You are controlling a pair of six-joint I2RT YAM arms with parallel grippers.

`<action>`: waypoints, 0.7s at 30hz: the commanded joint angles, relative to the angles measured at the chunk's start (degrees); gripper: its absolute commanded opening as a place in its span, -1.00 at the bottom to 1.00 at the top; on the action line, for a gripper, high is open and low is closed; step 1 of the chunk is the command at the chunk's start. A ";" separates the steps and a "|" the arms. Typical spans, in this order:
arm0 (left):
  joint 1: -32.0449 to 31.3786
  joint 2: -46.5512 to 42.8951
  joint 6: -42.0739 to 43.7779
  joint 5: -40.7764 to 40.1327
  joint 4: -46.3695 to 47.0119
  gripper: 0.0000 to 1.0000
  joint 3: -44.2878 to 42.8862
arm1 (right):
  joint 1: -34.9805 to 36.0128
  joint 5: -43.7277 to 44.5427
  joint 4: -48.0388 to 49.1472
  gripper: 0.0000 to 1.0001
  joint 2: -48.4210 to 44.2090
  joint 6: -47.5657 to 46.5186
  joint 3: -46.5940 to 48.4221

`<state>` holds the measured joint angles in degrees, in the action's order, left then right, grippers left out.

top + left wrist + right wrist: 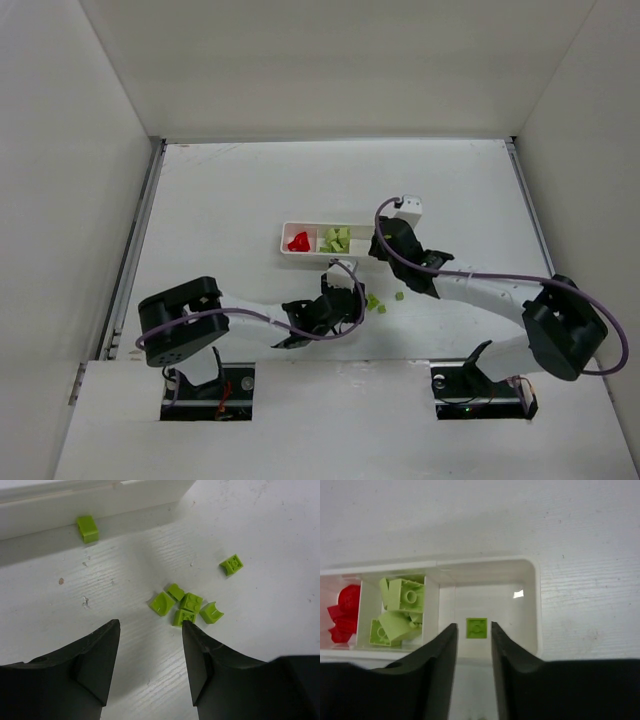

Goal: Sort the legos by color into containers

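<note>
The white tray (315,225) of three containers lies mid-table. Its left compartment holds red legos (342,612), the middle one pale yellow-green legos (400,607). A single brighter green lego (476,628) lies flat on the floor of the right compartment. My right gripper (473,625) hovers just above it, open, with a gap on each side. My left gripper (151,625) is open and empty over the table. Just ahead of its right fingertip sits a cluster of several green legos (187,605). A lone green one (231,564) lies farther right, another (88,528) against the tray wall (75,502).
In the top view the loose green legos (374,302) lie between the two arms, near the tray's front. White walls enclose the table on the left, back and right. The right arm's purple cable loops over the table's right side.
</note>
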<state>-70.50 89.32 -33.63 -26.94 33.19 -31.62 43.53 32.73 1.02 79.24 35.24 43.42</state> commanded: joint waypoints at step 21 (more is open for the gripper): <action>1.20 7.54 -0.56 3.30 3.64 -0.35 -5.30 | -0.08 1.10 -7.25 -0.10 -12.53 19.41 -16.08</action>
<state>-69.54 96.31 -33.93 -24.12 35.48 -34.87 41.65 32.73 -3.70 67.92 49.34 27.51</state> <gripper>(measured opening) 0.335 0.452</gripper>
